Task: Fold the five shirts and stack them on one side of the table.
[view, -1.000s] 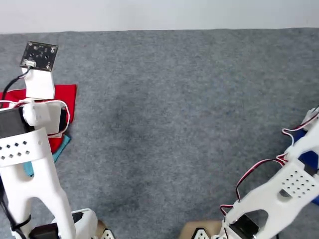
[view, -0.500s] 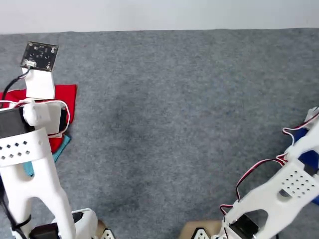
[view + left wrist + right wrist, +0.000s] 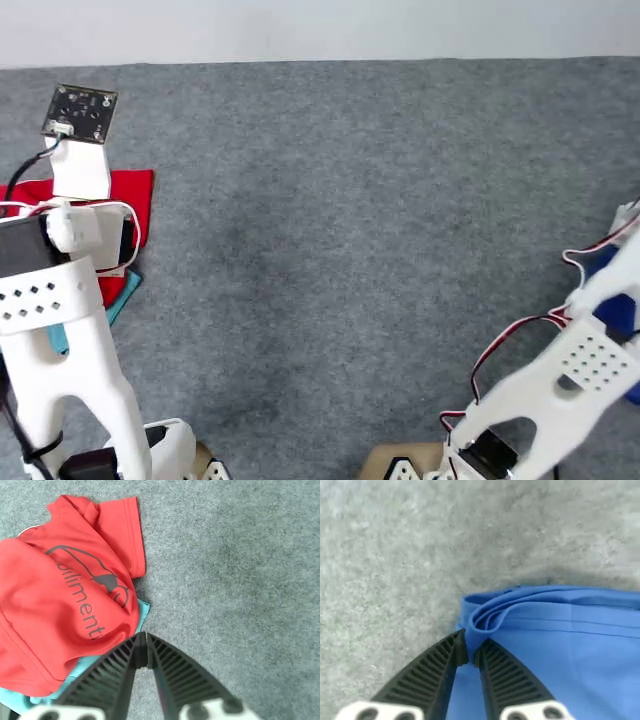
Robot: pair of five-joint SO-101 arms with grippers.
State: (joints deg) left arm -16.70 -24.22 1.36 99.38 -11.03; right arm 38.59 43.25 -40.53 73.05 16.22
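Note:
A red shirt [image 3: 60, 580] with dark print lies bunched on a teal shirt [image 3: 90, 662] at the table's left edge; the red shirt [image 3: 135, 205] and teal shirt [image 3: 125, 295] peek out beside the left arm in the high view. My left gripper [image 3: 145, 650] hangs shut and empty high above the shirts' edge. At the far right a blue shirt [image 3: 560, 645] lies in folds on the felt, and my right gripper [image 3: 469, 652] is shut on its bunched edge. The blue shirt [image 3: 620, 320] is mostly hidden behind the right arm in the high view.
Grey felt [image 3: 350, 220] covers the table, with a wide bare stretch between the two arms. A white wall runs along the far edge. A small camera board [image 3: 80, 112] stands above the left arm.
The right arm has shifted slightly toward the far edge with the blue shirt in its gripper. The left arm has not moved.

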